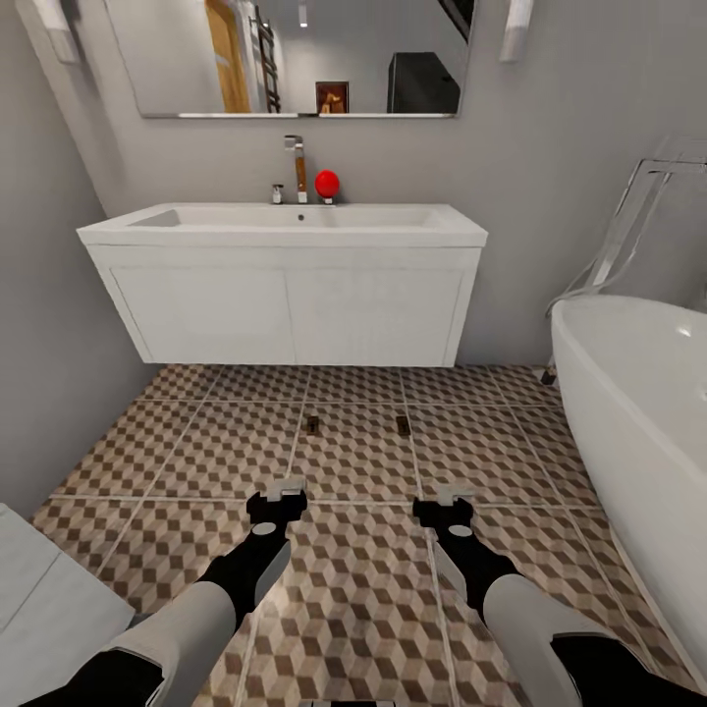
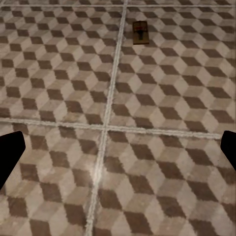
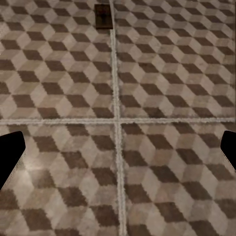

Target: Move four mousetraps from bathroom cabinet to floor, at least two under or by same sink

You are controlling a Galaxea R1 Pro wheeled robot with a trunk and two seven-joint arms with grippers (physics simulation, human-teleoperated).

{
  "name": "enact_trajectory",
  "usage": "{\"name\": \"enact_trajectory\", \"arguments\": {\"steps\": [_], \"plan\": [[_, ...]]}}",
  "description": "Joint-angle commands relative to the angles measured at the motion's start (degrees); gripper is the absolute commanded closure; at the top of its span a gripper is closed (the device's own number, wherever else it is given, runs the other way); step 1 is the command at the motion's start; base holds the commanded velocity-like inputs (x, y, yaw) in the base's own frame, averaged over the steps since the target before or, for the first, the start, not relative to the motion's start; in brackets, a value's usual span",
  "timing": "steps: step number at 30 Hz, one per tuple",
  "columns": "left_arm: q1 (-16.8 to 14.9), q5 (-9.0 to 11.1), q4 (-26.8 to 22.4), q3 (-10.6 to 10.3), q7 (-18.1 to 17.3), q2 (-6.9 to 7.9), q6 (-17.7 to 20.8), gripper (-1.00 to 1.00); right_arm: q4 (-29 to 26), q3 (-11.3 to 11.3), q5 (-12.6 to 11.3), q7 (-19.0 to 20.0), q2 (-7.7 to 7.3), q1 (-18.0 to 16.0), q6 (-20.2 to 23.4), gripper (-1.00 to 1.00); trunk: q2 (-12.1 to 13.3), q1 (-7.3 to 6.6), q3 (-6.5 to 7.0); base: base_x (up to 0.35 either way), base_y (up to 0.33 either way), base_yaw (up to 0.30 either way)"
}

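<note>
The cube-patterned bathroom floor (image 1: 353,599) carries two mousetraps — one (image 1: 312,425) near another (image 1: 403,424) — before the vanity.

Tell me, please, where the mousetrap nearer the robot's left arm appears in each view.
Head view: the left mousetrap lies on the bathroom floor before the sink, just right of a grout line.
Left wrist view: it lies near the top edge, just right of that same grout line.
Right wrist view: the other mousetrap lies here, left of a different line.
Shared landmark: the grout line beside it.
</note>
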Motion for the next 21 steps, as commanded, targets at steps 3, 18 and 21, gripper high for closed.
{"name": "enact_trajectory", "arguments": {"steps": [3, 18, 21], "plan": [[0.0, 0.7, 0.1, -0.5, 0.4, 0.02, -0.2, -1.0, 0.1, -0.2, 0.4, -0.3, 0.02, 0.0, -0.1, -1.0, 0.0, -0.09, 0.63, 0.0, 0.0, 0.0], [0.0, 1.8, 0.4, -0.4, 0.4, 0.06, -0.2, -1.0, 0.1, -0.4, 0.4, -0.2, -0.18, 0.0, -0.1, -1.0, 0.2, -0.47, 3.95, 0.0, 0.0, 0.0], [0.0, 2.7, 0.5, -0.4, 0.4, 0.17, -0.2, -1.0, 0.3, -0.3, 0.4, -0.2, -0.22, 0.0, -0.1, -1.0, 0.3, -0.55, 4.61, 0.0, 0.0, 0.0]]}}
